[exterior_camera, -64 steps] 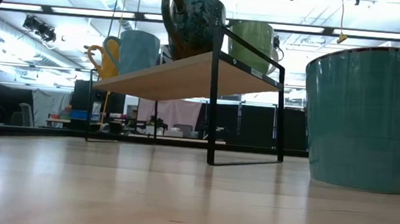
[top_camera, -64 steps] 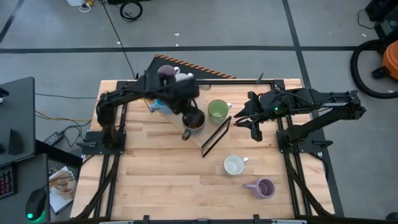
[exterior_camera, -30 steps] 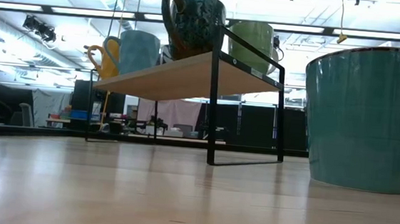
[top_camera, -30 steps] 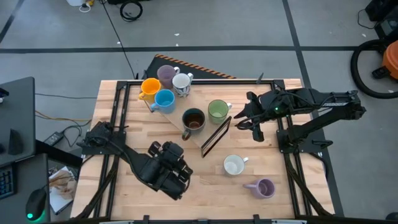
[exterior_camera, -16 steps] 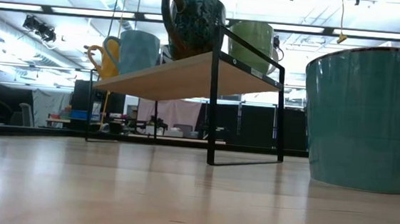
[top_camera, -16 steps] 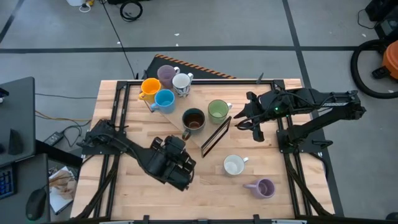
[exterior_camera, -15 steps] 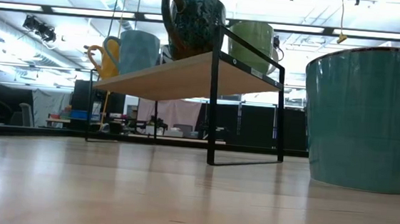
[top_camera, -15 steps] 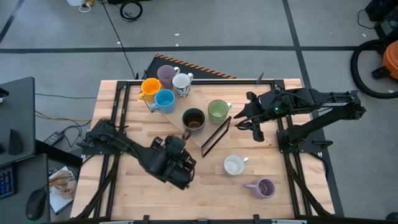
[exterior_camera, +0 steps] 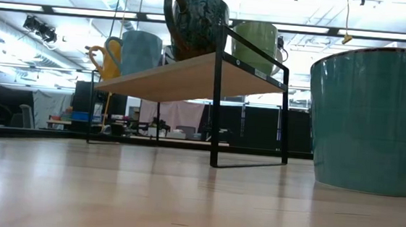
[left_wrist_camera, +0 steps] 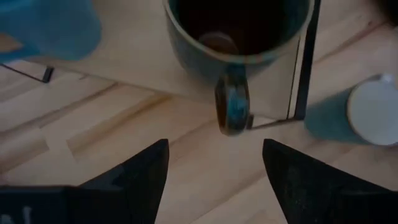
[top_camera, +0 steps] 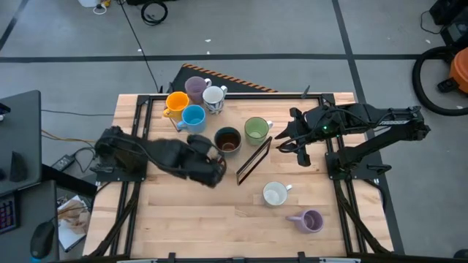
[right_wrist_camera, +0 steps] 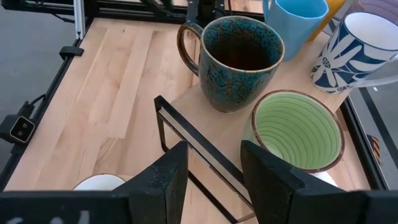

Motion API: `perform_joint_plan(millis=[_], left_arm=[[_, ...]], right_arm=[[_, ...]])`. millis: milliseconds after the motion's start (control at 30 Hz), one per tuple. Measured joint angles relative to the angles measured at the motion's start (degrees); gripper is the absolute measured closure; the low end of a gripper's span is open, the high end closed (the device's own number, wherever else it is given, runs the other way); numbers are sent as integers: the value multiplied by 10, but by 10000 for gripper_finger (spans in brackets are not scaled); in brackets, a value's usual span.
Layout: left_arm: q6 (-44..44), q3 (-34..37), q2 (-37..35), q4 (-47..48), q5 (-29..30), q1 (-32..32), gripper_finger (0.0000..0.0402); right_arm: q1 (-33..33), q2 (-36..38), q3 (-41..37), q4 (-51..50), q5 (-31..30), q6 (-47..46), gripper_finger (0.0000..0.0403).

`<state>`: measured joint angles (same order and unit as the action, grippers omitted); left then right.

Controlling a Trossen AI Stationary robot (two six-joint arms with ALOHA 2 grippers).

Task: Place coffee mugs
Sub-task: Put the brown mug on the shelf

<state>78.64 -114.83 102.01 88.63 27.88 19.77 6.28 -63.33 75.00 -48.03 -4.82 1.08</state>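
Dark brown mug (right_wrist_camera: 239, 59) (speckled teal glaze outside, handle toward table centre) sits upright on the rack (top_camera: 252, 162) beside green mug (right_wrist_camera: 296, 129). Left gripper (left_wrist_camera: 214, 168) hovers near it, jaws wide, empty. Right gripper (right_wrist_camera: 212, 163) waits by rack's end w/ jaws apart.

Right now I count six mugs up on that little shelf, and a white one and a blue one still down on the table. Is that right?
Nearly. The high view shows the white mug on the table, but the second loose mug is lavender, not blue. The light blue mug is already on the shelf.
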Motion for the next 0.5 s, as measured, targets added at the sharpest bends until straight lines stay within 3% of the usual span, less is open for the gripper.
perform_joint_plan(millis=[200, 500], left_arm=[[-64, 0, -34, -5, -71, -44, 134], [-176, 0, -29, -61, -171, -116, 134]], right_arm=[[0, 0, 0, 4, 0, 0, 249], [0, 0, 0, 17, 4, -13, 249]])
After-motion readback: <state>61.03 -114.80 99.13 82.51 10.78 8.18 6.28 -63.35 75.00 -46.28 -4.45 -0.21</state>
